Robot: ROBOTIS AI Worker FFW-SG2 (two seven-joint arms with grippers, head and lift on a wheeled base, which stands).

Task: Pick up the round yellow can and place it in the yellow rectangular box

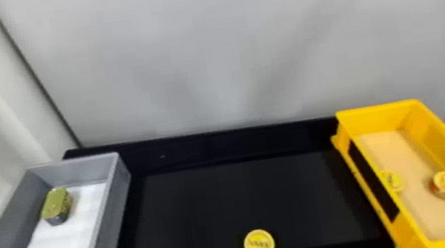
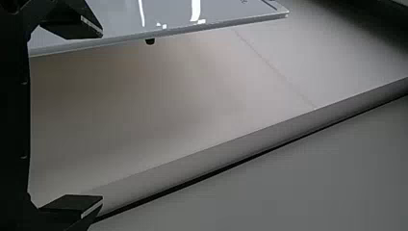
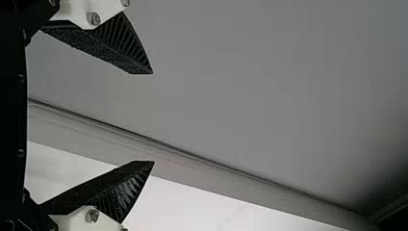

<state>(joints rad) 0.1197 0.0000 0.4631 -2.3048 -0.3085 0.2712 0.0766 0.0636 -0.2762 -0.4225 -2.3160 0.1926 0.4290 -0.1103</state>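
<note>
Round yellow can (image 1: 259, 246) upright on black tabletop (image 1: 206, 218), lower ctr of head view. Prob. fairly light, stiff, slightly slippery; best gripped across dia., approx. mid-height. L pincer (image 2: 102, 115) & R pincer (image 3: 153, 118) both wide, empty.

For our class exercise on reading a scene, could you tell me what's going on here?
Nothing is being handled right now. A round yellow can stands on the black table, waiting to go into the yellow rectangular box, where two similar cans lie. The left gripper and right gripper are both open and empty. A gray box at the left holds a green-topped tin.
</note>
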